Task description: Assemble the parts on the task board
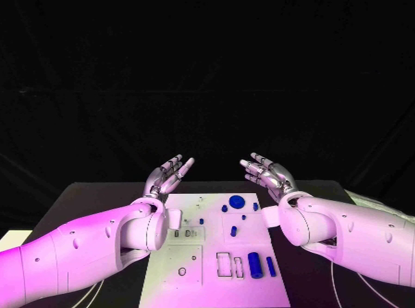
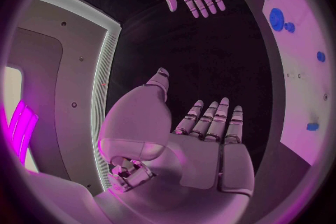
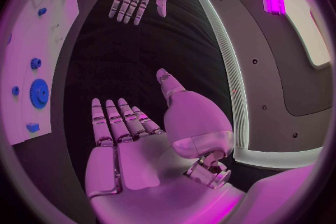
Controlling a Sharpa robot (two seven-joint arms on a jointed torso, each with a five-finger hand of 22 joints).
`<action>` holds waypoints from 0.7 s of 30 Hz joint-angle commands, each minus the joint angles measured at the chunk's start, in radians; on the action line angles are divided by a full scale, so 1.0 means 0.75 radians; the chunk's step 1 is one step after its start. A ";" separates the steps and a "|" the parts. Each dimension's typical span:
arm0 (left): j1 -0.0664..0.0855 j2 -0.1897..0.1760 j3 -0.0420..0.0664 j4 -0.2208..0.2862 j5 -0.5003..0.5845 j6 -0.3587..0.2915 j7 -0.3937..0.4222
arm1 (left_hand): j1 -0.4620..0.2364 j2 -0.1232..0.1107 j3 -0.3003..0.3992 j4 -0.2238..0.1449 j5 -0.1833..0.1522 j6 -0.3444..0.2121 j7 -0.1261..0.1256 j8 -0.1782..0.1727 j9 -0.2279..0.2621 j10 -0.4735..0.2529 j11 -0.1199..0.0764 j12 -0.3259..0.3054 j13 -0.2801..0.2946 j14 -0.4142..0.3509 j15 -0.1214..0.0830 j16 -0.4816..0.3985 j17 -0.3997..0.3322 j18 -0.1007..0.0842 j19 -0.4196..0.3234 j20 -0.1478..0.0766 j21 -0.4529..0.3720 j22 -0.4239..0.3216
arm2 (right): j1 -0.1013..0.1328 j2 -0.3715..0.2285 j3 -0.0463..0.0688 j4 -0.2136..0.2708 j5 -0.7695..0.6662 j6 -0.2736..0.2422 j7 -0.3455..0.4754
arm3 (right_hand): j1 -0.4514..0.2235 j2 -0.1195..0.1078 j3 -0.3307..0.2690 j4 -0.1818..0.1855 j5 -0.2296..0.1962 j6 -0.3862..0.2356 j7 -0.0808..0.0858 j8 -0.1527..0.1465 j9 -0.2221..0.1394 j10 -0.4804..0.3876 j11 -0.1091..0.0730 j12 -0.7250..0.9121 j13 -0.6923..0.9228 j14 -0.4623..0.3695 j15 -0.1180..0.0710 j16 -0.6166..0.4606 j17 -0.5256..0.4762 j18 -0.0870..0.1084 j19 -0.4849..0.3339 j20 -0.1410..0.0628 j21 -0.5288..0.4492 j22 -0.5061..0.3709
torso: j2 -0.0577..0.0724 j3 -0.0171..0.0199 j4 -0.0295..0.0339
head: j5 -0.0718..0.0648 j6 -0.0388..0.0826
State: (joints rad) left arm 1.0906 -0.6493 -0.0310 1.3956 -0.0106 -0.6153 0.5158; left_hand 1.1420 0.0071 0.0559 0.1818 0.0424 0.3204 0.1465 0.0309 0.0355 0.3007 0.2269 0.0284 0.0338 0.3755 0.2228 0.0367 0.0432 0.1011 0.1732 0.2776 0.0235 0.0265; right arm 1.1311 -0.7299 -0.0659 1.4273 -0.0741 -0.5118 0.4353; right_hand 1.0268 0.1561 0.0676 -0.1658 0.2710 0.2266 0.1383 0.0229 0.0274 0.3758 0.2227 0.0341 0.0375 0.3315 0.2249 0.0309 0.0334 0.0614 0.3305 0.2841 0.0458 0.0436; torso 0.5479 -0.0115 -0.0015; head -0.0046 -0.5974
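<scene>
While the task board lies mid-table with blue parts on it, the left hand and right hand are held raised above its far edge, fingers spread, nothing gripped. No writing is legible.

One white task board, two hands, about seven blue parts on it

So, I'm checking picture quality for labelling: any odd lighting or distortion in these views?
Head view: magenta light tints the white arms and the white task board; background black. Both wrist views: fisheye circle bends straight edges, and a bright magenta strip glares near the rim.
</scene>
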 commanded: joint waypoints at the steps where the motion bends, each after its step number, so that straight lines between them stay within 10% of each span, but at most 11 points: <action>1: 0.002 0.002 0.000 -0.002 -0.031 0.089 0.037 | 0.072 0.015 0.001 0.015 0.007 0.050 0.167 0.015 0.006 0.066 0.022 0.016 0.007 0.035 0.016 0.012 0.005 0.034 0.015 0.022 0.010 0.005 | 0.014 0.011 -0.008 -0.028 -0.112 0.256 -0.081 | 0.128 0.022 0.010 -0.078 -0.066 0.118 0.181 0.020 0.012 0.161 0.022 0.021 0.013 0.137 0.007 0.018 0.011 0.059 0.185 0.010 0.047 0.023 | 0.000 -0.0004 0.0000 | 0.000 0.000; 7: 0.002 0.002 0.000 -0.002 -0.031 0.089 0.037 | 0.114 0.028 -0.009 -0.002 0.007 0.212 0.181 0.046 0.024 0.307 0.046 0.057 0.028 0.379 0.025 0.096 0.050 0.024 0.253 0.019 0.085 0.048 | 0.029 0.020 -0.020 -0.054 -0.139 0.329 -0.103 | 0.253 0.019 0.041 -0.160 -0.109 0.438 0.172 0.070 0.041 0.580 0.010 0.078 0.038 0.604 -0.024 0.094 0.044 0.129 0.518 0.008 0.161 0.067 | 0.000 -0.0004 0.0000 | 0.000 0.000; 11: 0.002 -0.060 0.000 0.003 0.011 0.160 0.042 | 0.159 0.035 -0.017 -0.026 0.009 0.553 0.169 0.129 0.063 0.699 0.003 0.148 0.061 0.609 -0.030 0.188 0.080 0.081 0.653 0.013 0.235 0.120 | 0.045 -0.008 -0.016 -0.090 -0.491 0.213 -0.072 | 0.348 -0.019 0.097 -0.167 -0.105 0.799 0.136 0.132 0.067 0.790 -0.040 0.121 0.035 0.822 -0.083 0.147 0.048 0.165 0.653 -0.011 0.223 0.079 | 0.033 -0.0057 0.0055 | -0.012 -0.017; 14: 0.004 -0.083 0.000 0.024 -0.018 0.158 0.041 | 0.194 0.038 -0.026 -0.048 0.015 0.732 0.131 0.184 0.082 0.854 -0.042 0.205 0.074 0.778 -0.085 0.258 0.109 0.105 0.809 -0.010 0.313 0.148 | 0.061 -0.018 -0.012 -0.100 -0.615 0.168 -0.075 | 0.379 -0.062 0.166 -0.167 -0.096 0.888 0.115 0.127 0.057 0.870 -0.063 0.103 0.030 0.927 -0.117 0.153 0.042 0.164 0.738 -0.049 0.260 0.083 | 0.056 -0.0038 0.0130 | -0.016 -0.009; 21: 0.008 -0.149 0.001 0.101 -0.065 0.172 0.036 | 0.236 0.045 -0.038 -0.072 0.008 0.805 0.102 0.185 0.082 0.949 -0.075 0.204 0.074 0.888 -0.124 0.279 0.142 0.112 0.929 -0.043 0.361 0.160 | 0.090 -0.040 -0.003 -0.105 -0.812 0.127 -0.097 | 0.374 -0.114 0.267 -0.167 -0.072 0.972 0.100 0.113 0.054 0.977 -0.096 0.080 0.033 1.074 -0.161 0.160 0.051 0.165 0.835 -0.102 0.320 0.100 | 0.088 0.0021 0.0273 | -0.022 -0.008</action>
State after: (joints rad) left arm 1.0940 -0.7536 -0.0316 1.4602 -0.0280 -0.5259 0.5259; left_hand 1.3122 0.0405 0.0263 0.1333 0.0492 0.9159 0.2227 0.1736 0.0985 1.0046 0.1695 0.1880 0.0906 1.0355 0.1287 0.2477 0.1493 0.1801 0.8650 0.2431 0.2905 0.1472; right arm 1.1951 -0.7571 -0.0698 1.3485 -0.5313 -0.3818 0.3748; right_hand 1.2828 0.1045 0.2011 -0.2846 0.2051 0.8447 0.2097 0.1041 0.0655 0.9980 0.1758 0.0966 0.0599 0.9998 0.1395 0.1322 0.0654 0.1699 0.8617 0.2420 0.2367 0.1049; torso 0.5979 -0.0122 0.0132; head -0.0195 -0.6045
